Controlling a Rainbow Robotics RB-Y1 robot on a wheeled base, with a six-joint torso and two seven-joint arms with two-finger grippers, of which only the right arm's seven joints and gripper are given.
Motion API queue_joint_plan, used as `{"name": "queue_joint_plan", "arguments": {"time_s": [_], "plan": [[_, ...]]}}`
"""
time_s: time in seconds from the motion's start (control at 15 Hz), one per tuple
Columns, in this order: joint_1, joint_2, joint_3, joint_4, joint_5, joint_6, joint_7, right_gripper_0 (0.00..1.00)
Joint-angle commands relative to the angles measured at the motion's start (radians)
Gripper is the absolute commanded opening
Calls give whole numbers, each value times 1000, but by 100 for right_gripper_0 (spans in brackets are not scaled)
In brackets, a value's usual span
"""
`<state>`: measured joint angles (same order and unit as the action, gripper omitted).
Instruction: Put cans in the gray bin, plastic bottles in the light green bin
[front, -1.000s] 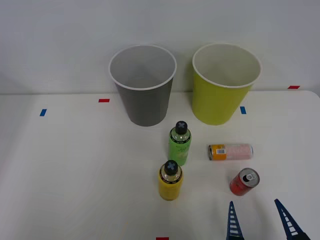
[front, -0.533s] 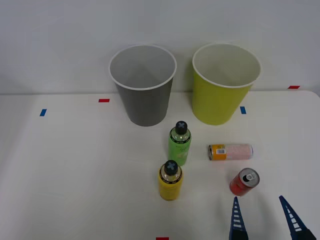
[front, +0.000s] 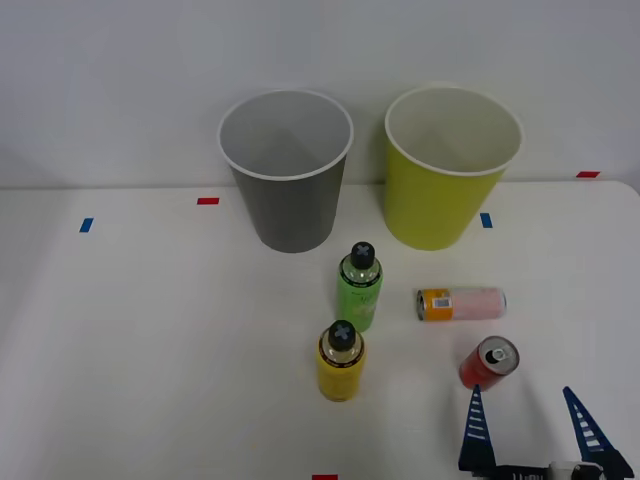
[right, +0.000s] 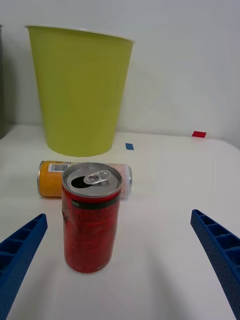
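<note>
While the red can (front: 488, 363) stands upright, the right gripper's (front: 534, 408) fingers (right: 20, 250) are spread wide just beside it.

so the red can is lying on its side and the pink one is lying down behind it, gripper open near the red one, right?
Not quite: the red can stands upright, as the right wrist view shows. The pink can does lie on its side behind it, and the open right gripper is near the red can.

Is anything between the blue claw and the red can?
No. In the right wrist view, only bare white table separates the open right gripper from the upright red can.
</note>
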<state>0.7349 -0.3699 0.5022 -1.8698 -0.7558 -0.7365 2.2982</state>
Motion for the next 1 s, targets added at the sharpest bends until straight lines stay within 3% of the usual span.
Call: {"name": "queue_joint_plan", "arguments": {"time_s": [0.07,0.4,0.53,1.0], "plan": [[-25,-1,15,0,-20,2,3,100],[-75,-27,36,8,-129,0,12,100],[-126,-24,39,78,-132,-24,6,100],[-204,-43,52,86,-195,11,9,100]]}}
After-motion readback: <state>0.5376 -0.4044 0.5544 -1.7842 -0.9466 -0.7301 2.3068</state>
